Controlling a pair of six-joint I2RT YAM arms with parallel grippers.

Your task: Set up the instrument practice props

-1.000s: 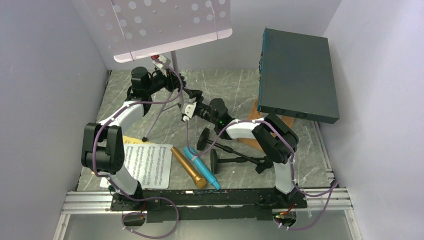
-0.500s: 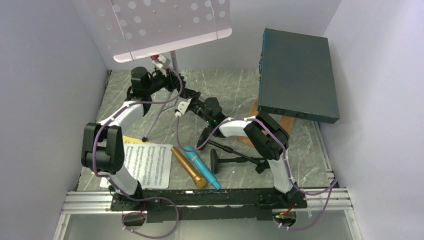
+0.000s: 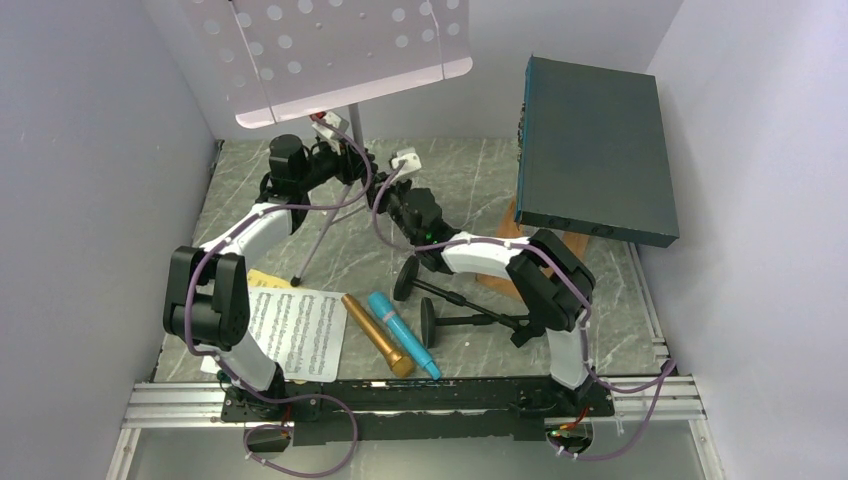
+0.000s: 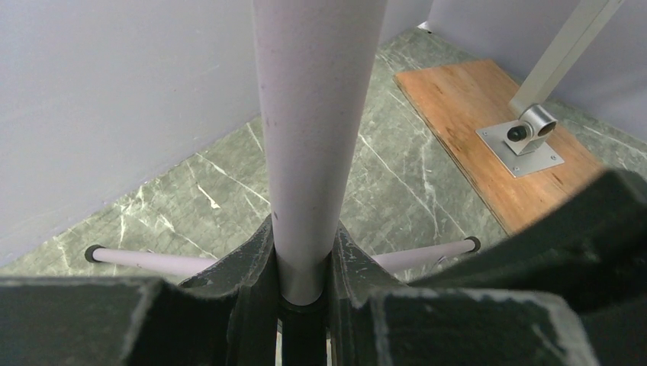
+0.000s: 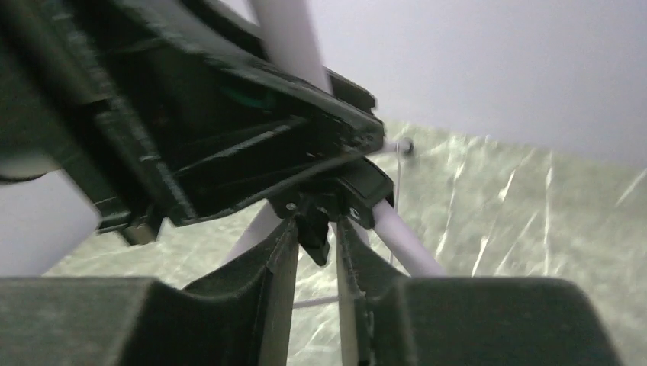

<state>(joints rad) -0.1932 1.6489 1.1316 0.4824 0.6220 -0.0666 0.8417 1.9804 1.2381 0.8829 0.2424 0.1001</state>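
The pale perforated music desk (image 3: 330,50) stands on a silver pole (image 3: 352,118) with tripod legs (image 3: 318,235) at the back left. My left gripper (image 3: 347,166) is shut on that pole (image 4: 313,114), low, just above its black hub. My right gripper (image 3: 386,194) is beside it, its jaws closed on a black tab of the hub (image 5: 314,238). White sheet music (image 3: 295,330) lies over a yellow page (image 3: 262,281) at the front left. The gold microphone (image 3: 377,333) and blue microphone (image 3: 402,333) lie side by side. Two black round-based holders (image 3: 408,278) (image 3: 428,322) lie on their sides.
A large dark teal box (image 3: 595,145) stands raised at the back right on a bracket (image 4: 526,137) fixed to a brown wooden board (image 4: 473,114). Grey walls close in the left, back and right. A metal rail (image 3: 400,395) runs along the near edge.
My right gripper has swung up and back toward the stand's hub, with its wrist turned over. The music desk has shifted slightly to the right. The left gripper still holds the pole.
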